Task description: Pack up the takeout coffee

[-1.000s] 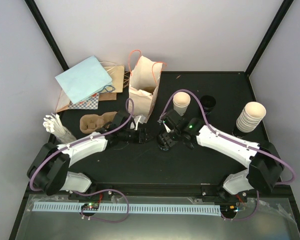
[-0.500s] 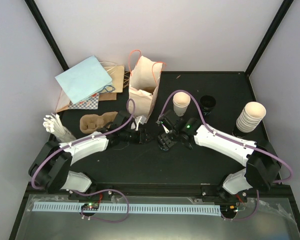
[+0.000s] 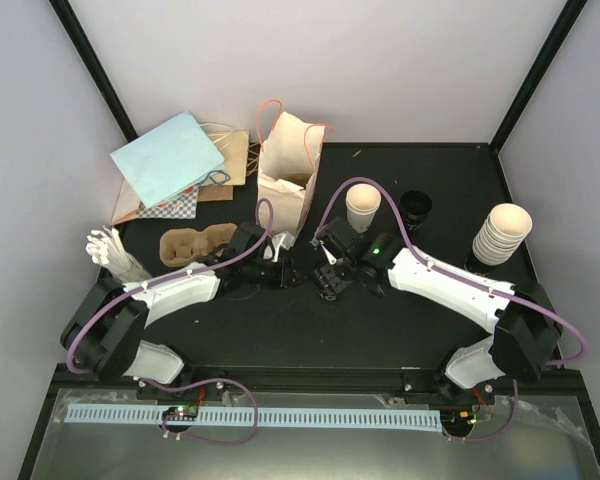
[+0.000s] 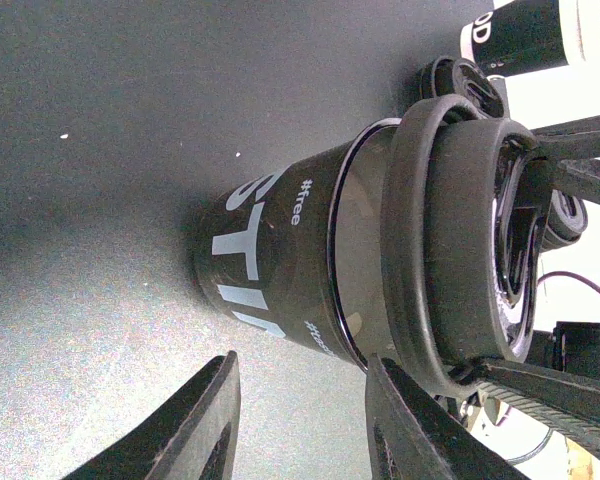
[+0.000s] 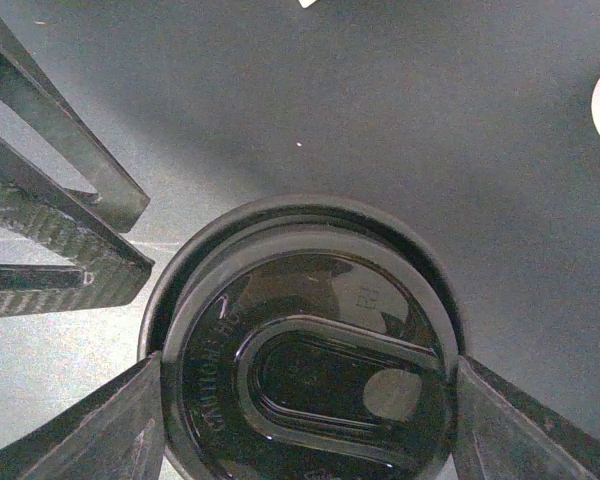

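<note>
The takeout coffee is a dark paper cup [image 4: 270, 260] with white lettering, standing mid-table. A round black lid [image 5: 310, 390] sits over its mouth, slightly off-centre. My right gripper [image 5: 305, 400] is part open around that lid, one finger at each side of its rim. From above, the right gripper [image 3: 327, 280] covers cup and lid. The lid [image 4: 450, 240] also fills the right of the left wrist view. My left gripper [image 4: 302, 365] is open beside the cup's wall, with bare table between its fingers; its right finger is near the cup's rim. From above, this gripper [image 3: 285, 270] is just left of the cup.
A cream paper bag [image 3: 285, 170] with orange handles stands open behind the grippers. A brown pulp tray [image 3: 190, 245] lies at the left. An unlidded cream cup [image 3: 363, 205], a small black item [image 3: 415, 207] and a stack of cream cups [image 3: 502, 232] stand at the right.
My left gripper has barely moved, but its jaws have narrowed. The right gripper with the lid has shifted slightly left and back.
</note>
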